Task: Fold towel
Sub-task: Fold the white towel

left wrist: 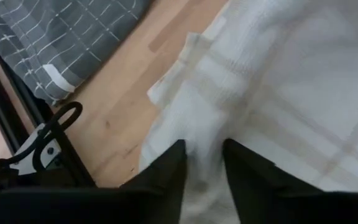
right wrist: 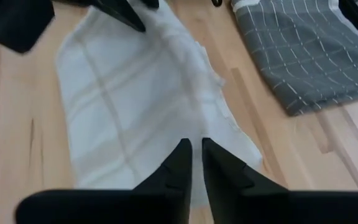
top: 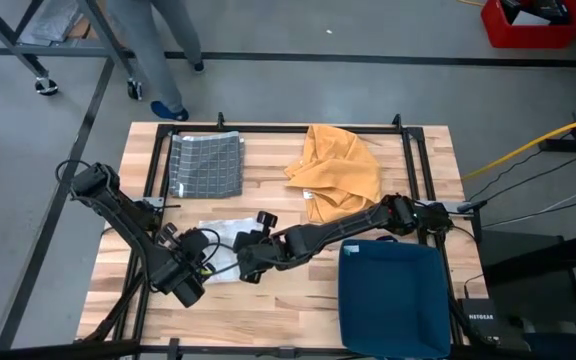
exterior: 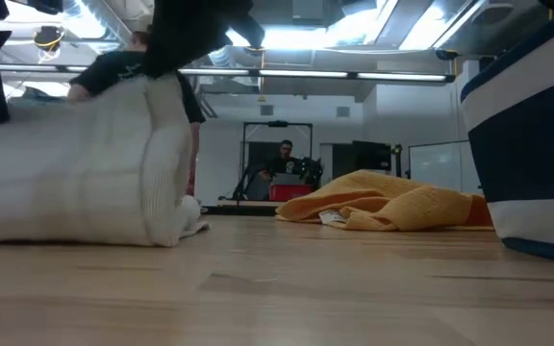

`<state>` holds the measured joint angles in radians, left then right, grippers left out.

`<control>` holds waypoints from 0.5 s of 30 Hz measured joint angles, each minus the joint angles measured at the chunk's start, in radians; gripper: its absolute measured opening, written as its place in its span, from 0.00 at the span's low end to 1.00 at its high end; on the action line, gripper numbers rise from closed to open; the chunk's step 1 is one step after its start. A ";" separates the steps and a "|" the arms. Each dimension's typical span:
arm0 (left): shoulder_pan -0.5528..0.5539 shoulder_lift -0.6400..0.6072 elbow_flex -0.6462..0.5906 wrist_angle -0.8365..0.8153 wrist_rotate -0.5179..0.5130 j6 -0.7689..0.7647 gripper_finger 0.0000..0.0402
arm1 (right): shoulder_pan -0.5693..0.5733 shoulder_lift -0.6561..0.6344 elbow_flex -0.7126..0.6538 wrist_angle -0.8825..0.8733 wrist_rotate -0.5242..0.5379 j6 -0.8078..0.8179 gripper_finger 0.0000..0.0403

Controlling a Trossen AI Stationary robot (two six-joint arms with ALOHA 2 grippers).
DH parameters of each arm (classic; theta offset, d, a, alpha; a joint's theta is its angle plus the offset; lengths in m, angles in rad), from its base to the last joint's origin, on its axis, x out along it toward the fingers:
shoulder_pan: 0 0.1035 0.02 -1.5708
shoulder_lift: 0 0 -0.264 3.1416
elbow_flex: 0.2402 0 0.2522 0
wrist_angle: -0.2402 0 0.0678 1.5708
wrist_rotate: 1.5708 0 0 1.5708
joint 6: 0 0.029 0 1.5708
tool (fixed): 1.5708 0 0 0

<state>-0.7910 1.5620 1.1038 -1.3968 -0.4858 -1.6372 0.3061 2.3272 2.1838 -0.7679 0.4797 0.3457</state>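
Observation:
A white towel (top: 223, 230) with faint beige stripes lies folded on the wooden table, near its front left. In the low view the towel (exterior: 65, 163) makes a thick hump. My left gripper (top: 206, 255) stands over the towel's left near part. Its fingers (left wrist: 173, 168) are apart, with white cloth (left wrist: 278, 93) showing in the gap. My right gripper (top: 250, 262) reaches in from the right over the towel's (right wrist: 123, 106) right edge. Only a narrow slit shows between its fingertips (right wrist: 194, 146). My left gripper slants down at the towel with cloth (left wrist: 204, 168) showing between its parted fingers; I cannot tell whether they touch it. My right gripper slants down over the towel's edge (right wrist: 197, 127), which stands up in a thick fold; I cannot tell whether the fingertips touch it.
A grey checked towel (top: 206, 165) lies folded at the far left. A crumpled orange towel (top: 338, 170) lies at the far middle. A dark blue bin (top: 393, 295) stands at the near right. A person (top: 158, 50) stands beyond the far edge.

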 joint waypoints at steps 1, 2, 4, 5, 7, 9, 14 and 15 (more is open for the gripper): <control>0.000 0.000 0.000 0.001 0.000 0.000 0.31 | 0.000 0.000 0.000 -0.011 0.000 0.000 0.12; 0.000 0.000 0.000 0.001 0.000 0.000 0.34 | 0.000 0.000 0.000 -0.019 0.000 0.001 0.14; 0.000 0.000 0.000 0.001 -0.001 0.000 0.39 | 0.001 0.000 0.000 -0.032 0.000 0.001 0.19; 0.000 0.000 0.000 0.000 -0.001 0.000 0.41 | 0.001 0.000 0.000 -0.037 0.000 0.001 0.21; 0.000 0.000 0.000 -0.003 -0.004 0.001 0.45 | 0.000 0.000 0.000 -0.045 0.000 0.001 0.27; 0.000 0.000 0.000 -0.015 -0.006 -0.001 0.47 | 0.000 0.000 0.000 -0.045 0.000 0.001 0.34; 0.000 0.000 0.000 -0.111 -0.043 -0.156 0.46 | 0.000 0.001 -0.001 -0.045 0.000 0.002 0.44; 0.000 0.000 0.000 -0.131 -0.064 -0.197 0.45 | 0.000 0.001 -0.001 -0.045 0.000 0.002 0.45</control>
<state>-0.7911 1.5623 1.1038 -1.5278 -0.5495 -1.8338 0.3064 2.3279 2.1826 -0.8124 0.4793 0.3473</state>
